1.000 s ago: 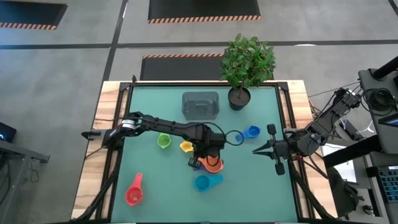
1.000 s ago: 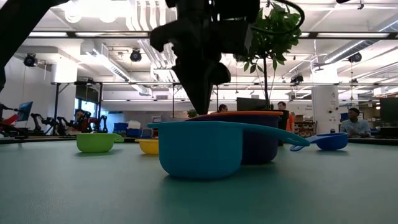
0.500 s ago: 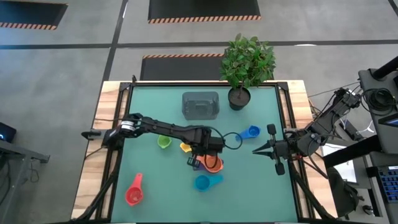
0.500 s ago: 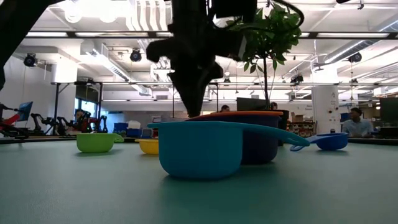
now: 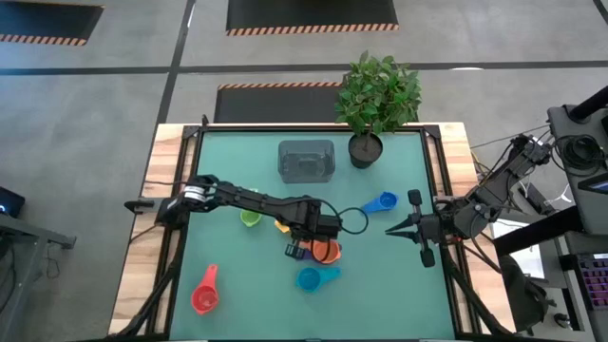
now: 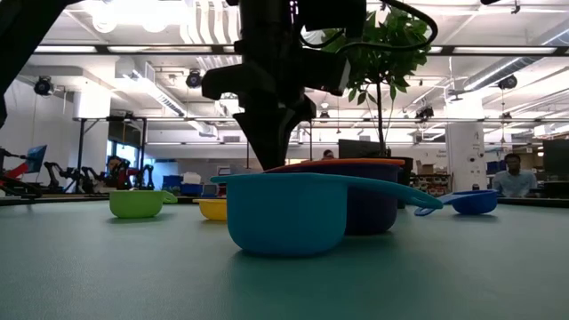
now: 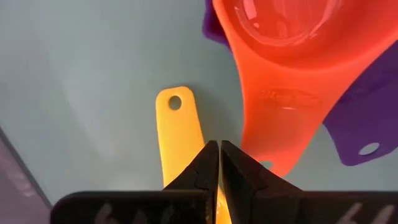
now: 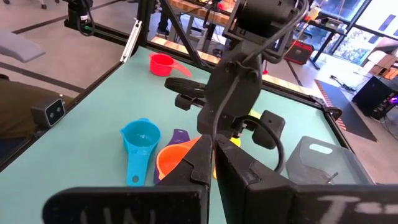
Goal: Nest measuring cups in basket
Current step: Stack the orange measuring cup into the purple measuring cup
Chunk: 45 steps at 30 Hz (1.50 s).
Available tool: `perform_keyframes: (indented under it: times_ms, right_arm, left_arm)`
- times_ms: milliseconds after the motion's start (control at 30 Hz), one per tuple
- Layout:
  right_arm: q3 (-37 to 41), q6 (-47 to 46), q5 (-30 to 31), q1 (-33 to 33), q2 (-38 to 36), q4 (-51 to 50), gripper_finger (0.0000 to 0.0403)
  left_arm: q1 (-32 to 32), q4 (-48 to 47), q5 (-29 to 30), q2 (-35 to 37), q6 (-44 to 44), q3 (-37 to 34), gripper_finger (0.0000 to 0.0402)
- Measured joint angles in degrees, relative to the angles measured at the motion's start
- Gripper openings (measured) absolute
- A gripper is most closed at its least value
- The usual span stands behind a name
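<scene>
An orange cup [image 5: 327, 251] sits nested in a purple cup [image 5: 296, 251] at mid table. A yellow cup [image 5: 282, 226] lies just beyond them, its handle [image 7: 179, 127] flat on the mat. My left gripper [image 7: 219, 152] points down, shut, with its tips over the gap between the yellow handle and the orange cup's handle [image 7: 280, 106]. A green cup [image 5: 251, 218], two blue cups [image 5: 309, 278] [image 5: 383, 202] and a red cup [image 5: 204, 294] lie scattered. The grey basket [image 5: 306, 161] stands at the far side. My right gripper [image 5: 390, 231] hovers shut at the right. My left gripper comes from above with its fingers shut, its tips low beside the orange cup's rim [image 6: 338, 164]. Whether they touch the yellow handle or the orange handle, I cannot tell.
A potted plant [image 5: 375, 95] stands at the far right, next to the basket. The nearer blue cup [image 6: 284, 213] fills the front of the low view. Bare mat lies along the near edge between the red cup and the right arm.
My left gripper has tipped and sunk a little, its shut tips swinging toward the table's left edge, away from the orange cup's bowl and toward the yellow handle. The cups have kept their places.
</scene>
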<state>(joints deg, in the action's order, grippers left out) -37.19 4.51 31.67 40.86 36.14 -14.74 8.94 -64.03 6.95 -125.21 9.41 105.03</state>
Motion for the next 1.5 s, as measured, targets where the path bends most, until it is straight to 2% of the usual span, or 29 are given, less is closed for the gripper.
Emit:
perform_keyframes:
  times_ms: [1500]
  right_arm:
    - [0.02,-0.01,-0.03,-0.01,0.00,0.03,0.0009]
  left_arm:
    - [5.02,0.09,-1.26,0.00,-8.27,-0.06,0.0000]
